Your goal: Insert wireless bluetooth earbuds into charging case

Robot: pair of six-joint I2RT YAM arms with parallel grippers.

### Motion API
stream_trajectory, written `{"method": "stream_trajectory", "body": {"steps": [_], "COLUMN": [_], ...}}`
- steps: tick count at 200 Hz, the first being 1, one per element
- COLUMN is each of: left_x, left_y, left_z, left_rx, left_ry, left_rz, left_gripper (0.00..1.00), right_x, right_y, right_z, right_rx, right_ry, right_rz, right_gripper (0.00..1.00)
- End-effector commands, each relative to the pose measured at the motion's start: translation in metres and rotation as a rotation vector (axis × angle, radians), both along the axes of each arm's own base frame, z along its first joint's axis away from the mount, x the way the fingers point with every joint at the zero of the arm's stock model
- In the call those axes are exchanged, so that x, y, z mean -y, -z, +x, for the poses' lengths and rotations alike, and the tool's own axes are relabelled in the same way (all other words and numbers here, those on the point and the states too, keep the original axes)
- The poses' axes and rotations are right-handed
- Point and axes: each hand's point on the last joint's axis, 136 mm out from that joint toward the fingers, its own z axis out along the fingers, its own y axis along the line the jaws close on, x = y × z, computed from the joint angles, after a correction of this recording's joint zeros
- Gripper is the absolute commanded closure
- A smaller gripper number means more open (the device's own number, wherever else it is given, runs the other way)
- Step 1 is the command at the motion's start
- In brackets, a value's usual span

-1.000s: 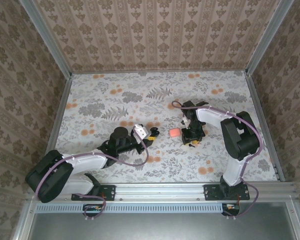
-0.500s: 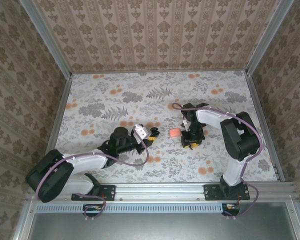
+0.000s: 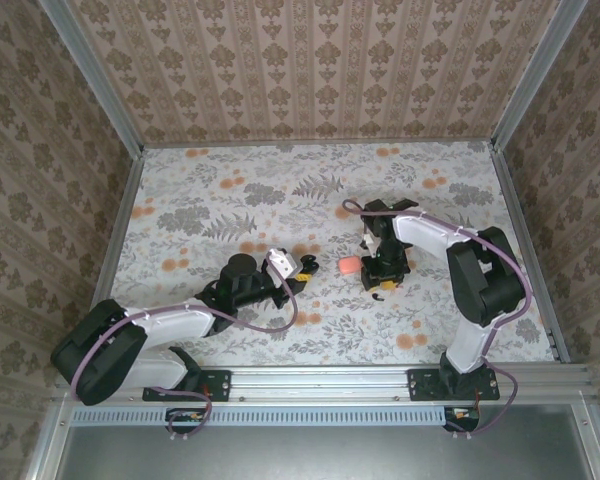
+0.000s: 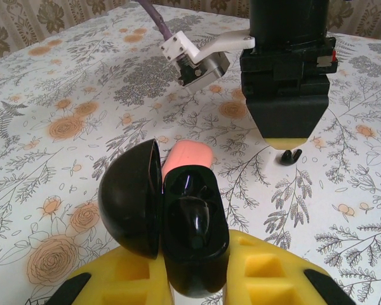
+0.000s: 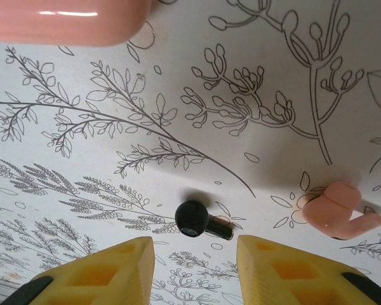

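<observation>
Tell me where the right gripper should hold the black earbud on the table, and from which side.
Grip the black earbud by its round head, coming from straight above. It lies flat on the table, thin stem out to one side, so the head looks the tallest part. The open right gripper hangs over it; its fingers should probably close across the head, not along the stem.

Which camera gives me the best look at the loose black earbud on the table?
Right wrist: the black earbud lies whole and close, just ahead of the open right gripper. Left wrist shows it small, on the table under that gripper.
</observation>
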Motion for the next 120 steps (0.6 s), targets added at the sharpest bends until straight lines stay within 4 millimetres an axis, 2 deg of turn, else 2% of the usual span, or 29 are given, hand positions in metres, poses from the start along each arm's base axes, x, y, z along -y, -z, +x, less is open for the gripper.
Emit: {"method": "stream_trajectory", "body": {"steps": [1, 55, 120], "left_x": [0.001, 0.001, -0.001], "left_y": [-0.008, -0.008, -0.009], "left_z": [-0.001, -0.001, -0.002], "left_rx": [0.030, 0.031, 0.034], "left_ry": [0.011, 0.009, 0.006], "left_rz": [-0.009, -0.010, -0.005], "left_gripper": [0.86, 0.86, 0.86], "right_x": [0.012, 0.000, -0.003], "right_y": [0.005, 0.014, 0.025], "right_z": [-0.015, -0.016, -0.012], "right_rx": [-0.090, -0.115, -0.119], "right_ry": [-0.075, -0.096, -0.096], "right_rz": [-0.061, -0.016, -0.021], "right_gripper": [0.59, 0.60, 0.66]}}
